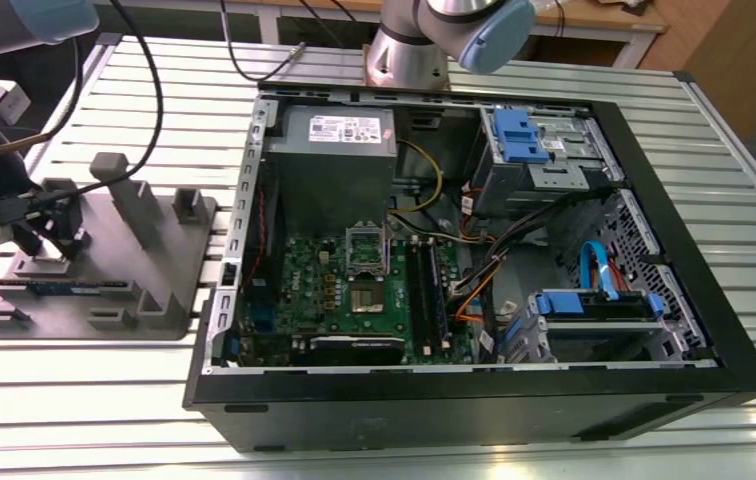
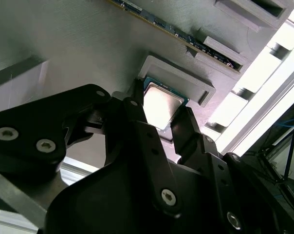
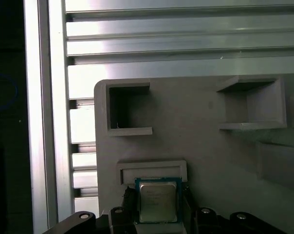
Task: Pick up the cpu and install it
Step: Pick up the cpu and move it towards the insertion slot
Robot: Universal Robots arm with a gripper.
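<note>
My hand (image 2: 160,114) is down around the cpu (image 3: 158,200), one side each. I honestly can't tell if I'm clamped on it or just sitting loose around it. The chip lies flat in its shallow pocket about midway along the left side of the grey holder tray (image 1: 151,290), butted against a little ledge, which I reckon keeps it square for a clean side grab. A memory stick (image 2: 186,39) stands on edge just in front of it. The tray's on the slatted desk (image 1: 85,400). Well off to the right is the open PC case (image 1: 698,370), with the motherboard socket (image 1: 367,298) bare and its frame flipped up.
</note>
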